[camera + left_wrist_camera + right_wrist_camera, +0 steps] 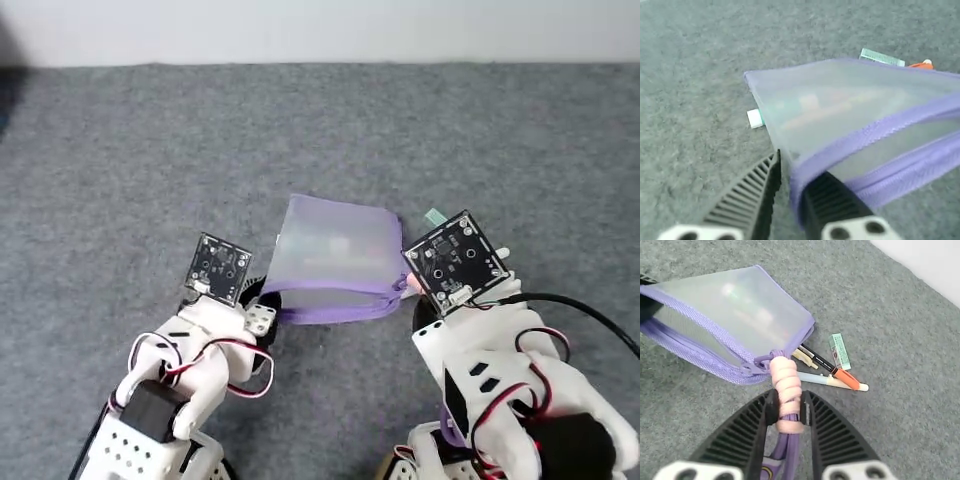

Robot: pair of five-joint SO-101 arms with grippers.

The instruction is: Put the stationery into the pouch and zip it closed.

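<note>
A translucent lilac zip pouch with a purple fabric zip band (335,255) is seen held above a grey, carpet-like bench (150,150). It is held at both ends of its zip edge by two white robot arms.

The left tool (790,167) is clamped on the pouch's corner at one end of the zip, with one ribbed black finger inside the mouth and the other outside the wall. At this end the two purple zip bands are seen standing apart. Faint pink, green and orange shapes are visible through the pouch's wall, but what they are cannot be told.

At the opposite end of the pouch, the right tool (788,400) is closed on a pale pink braided zip pull (785,377), which is attached to the zip at that corner.

Just outside that same corner of the pouch, loose stationery is lying on the bench: a black pen with an orange cap (827,367), a pale white pen (830,381), a beige pen (805,359) partly hidden under the pouch, and a small mint-green eraser (840,351). The white end of a green object is poking out from under the pouch's side edge, near the left tool's end.
</note>
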